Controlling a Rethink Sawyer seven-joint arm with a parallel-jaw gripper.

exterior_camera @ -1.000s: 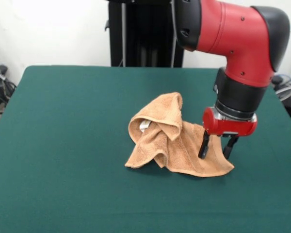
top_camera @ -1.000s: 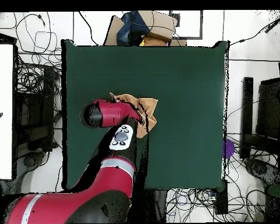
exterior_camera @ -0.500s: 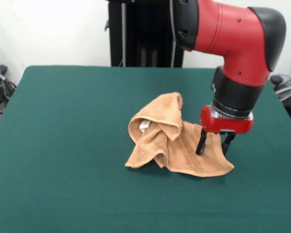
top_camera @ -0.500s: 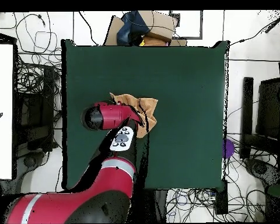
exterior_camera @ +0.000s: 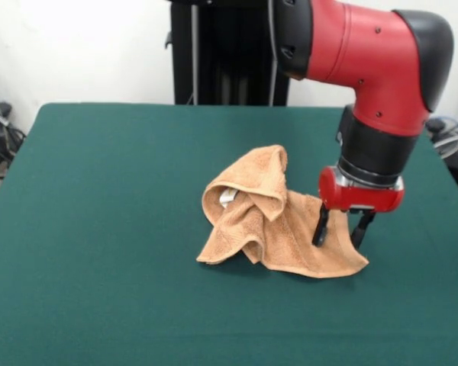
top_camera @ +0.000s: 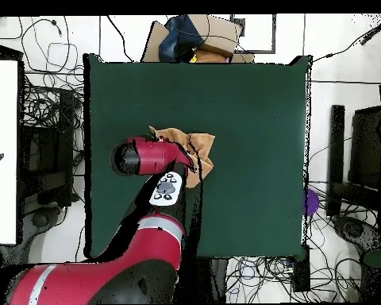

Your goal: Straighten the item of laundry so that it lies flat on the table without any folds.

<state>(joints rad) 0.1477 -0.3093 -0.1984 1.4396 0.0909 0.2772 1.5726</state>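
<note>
Now, going from the largest thing down:

Table: we see the table [exterior_camera: 99, 191] with its dark green top, far wider than anything on it; the overhead view shows the same green top [top_camera: 257, 143] bare over most of its width.

Arm: the red and black arm [exterior_camera: 374, 69] comes down from above and ends over the towel's flat part, at the right side in the front view.

Towel: the tan towel [exterior_camera: 267, 217] lies near the table's middle, bunched into a raised heap on its left, with one flap spread flat toward the right; a small white label [exterior_camera: 227, 197] peeks from the folds.

Gripper: the gripper [exterior_camera: 339, 227] stands with its two black fingers apart, straddling the flat flap near its right corner, tips at or just above the cloth; we see nothing held.

Step in hand: we judge this to be the reach for a grasp on the flap's edge; the unfolding itself is not yet done.

Next move: we would need the fingers to pinch only one layer, then draw it outward, away from the heap.
</note>
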